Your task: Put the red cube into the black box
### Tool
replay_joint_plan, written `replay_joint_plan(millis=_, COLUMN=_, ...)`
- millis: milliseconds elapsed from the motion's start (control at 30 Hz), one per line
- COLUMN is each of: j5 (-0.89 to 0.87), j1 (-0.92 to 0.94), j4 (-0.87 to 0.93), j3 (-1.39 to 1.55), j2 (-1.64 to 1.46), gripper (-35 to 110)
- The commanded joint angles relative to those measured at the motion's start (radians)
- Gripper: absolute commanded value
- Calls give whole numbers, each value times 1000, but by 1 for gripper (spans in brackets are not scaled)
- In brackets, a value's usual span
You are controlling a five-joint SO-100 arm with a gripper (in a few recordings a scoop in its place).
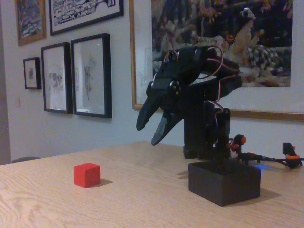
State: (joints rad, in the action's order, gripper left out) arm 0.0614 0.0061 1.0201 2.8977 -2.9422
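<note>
The red cube point(87, 175) sits alone on the wooden tabletop point(142, 199) in the fixed view, at about eight o'clock from the picture's centre, with nothing touching it. The black box point(224, 183) stands on the same tabletop at about four o'clock, well apart from the cube, with the arm's black base just behind it. The pincer point(151, 124) hangs in the air near the centre, at roughly two o'clock from the cube and ten o'clock from the box. It is released: its two dark fingers point down and leftward with a clear gap between their tips, holding nothing. Framed pictures point(90, 75) hang on the wall behind.
</note>
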Motion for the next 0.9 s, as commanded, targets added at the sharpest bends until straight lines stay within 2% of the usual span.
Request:
replay_joint_plan(millis=0, j5=35, j1=-21, j4=-21, j3=-107, j2=110, gripper=22)
replay_joint_plan(millis=200, j5=84, j1=-106, j4=-103, j3=-219, j2=430, gripper=22)
replay_joint_plan(millis=433, j5=34, j1=-241, j4=-104, j3=-368, j2=661, gripper=24)
replay_joint_plan(millis=633, j5=12, j1=-233, j4=-80, j3=-449, j2=673, gripper=24)
replay_joint_plan(millis=867, j5=14, j1=-196, j4=-78, j3=-584, j2=864, gripper=24)
